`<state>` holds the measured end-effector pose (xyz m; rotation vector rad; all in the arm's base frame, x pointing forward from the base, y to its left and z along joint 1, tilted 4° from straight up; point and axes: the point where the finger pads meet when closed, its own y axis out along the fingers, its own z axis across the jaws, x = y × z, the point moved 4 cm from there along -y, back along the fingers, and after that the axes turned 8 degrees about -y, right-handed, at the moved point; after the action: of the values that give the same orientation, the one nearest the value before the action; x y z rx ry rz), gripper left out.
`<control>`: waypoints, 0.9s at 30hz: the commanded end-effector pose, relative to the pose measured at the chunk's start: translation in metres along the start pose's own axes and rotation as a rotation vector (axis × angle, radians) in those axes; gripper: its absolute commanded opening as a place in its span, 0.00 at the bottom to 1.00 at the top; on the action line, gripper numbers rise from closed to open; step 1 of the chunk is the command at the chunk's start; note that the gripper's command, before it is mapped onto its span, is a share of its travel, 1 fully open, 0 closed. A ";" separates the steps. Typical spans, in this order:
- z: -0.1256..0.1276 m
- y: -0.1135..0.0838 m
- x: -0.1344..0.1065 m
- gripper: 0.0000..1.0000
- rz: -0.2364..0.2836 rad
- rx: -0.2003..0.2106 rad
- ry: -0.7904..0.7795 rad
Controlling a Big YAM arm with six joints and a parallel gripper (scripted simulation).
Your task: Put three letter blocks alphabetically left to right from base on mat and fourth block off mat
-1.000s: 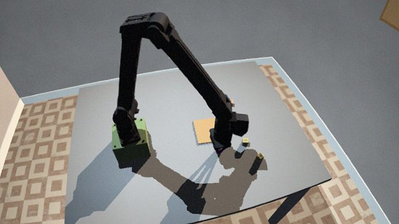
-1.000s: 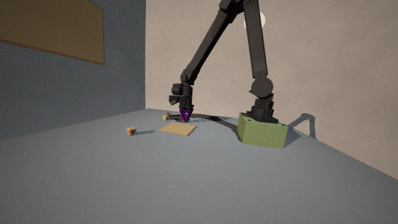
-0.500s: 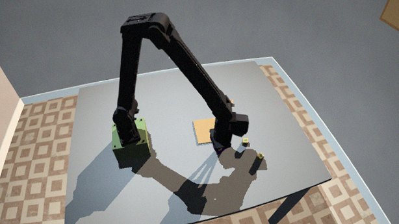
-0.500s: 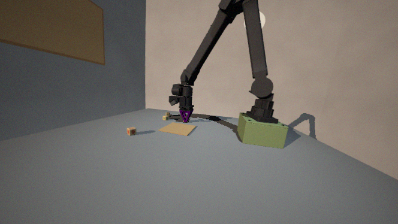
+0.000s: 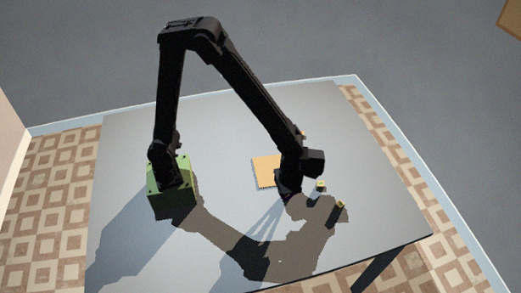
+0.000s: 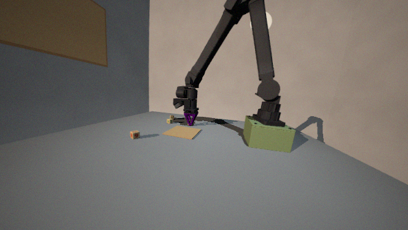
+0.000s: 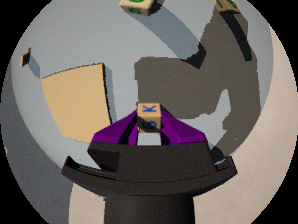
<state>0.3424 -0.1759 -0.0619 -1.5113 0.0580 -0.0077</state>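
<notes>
My gripper [image 5: 288, 198] [image 6: 190, 124] [image 7: 149, 113] points down and is shut on the K block [image 7: 149, 109], with a blue K on one side, beside the mat [image 5: 264, 172] [image 6: 182, 133] [image 7: 75, 102]. Whether this block touches the table is unclear. The mat lies flat, partly hidden by the arm in the top view. A block with a green letter like an S [image 5: 320, 184] [image 6: 169, 121] [image 7: 138, 7] and another green-lettered block [image 5: 339, 204] [image 6: 171, 117] [image 7: 227, 5] stand beyond the gripper. A red-lettered block [image 6: 134, 134] [image 7: 25, 59] stands off the mat's other side; its top letter is unreadable.
The green base box [image 5: 169, 196] [image 6: 270, 136] carries the arm at one side of the table [image 5: 222, 122] [image 6: 196, 184]. The arm arches over to the mat area. The table's edge runs beyond the two green-lettered blocks in the top view.
</notes>
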 end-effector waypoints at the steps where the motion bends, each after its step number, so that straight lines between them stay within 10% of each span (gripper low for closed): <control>1: -0.008 -0.010 0.022 0.24 -0.055 -0.024 0.000; 24: -0.008 -0.010 0.022 0.39 -0.055 -0.024 0.000; 25: -0.008 -0.010 0.022 0.73 -0.055 -0.024 0.000; 27: -0.008 -0.010 0.022 0.73 -0.055 -0.024 0.000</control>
<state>0.3424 -0.1759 -0.0619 -1.5113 0.0579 -0.0077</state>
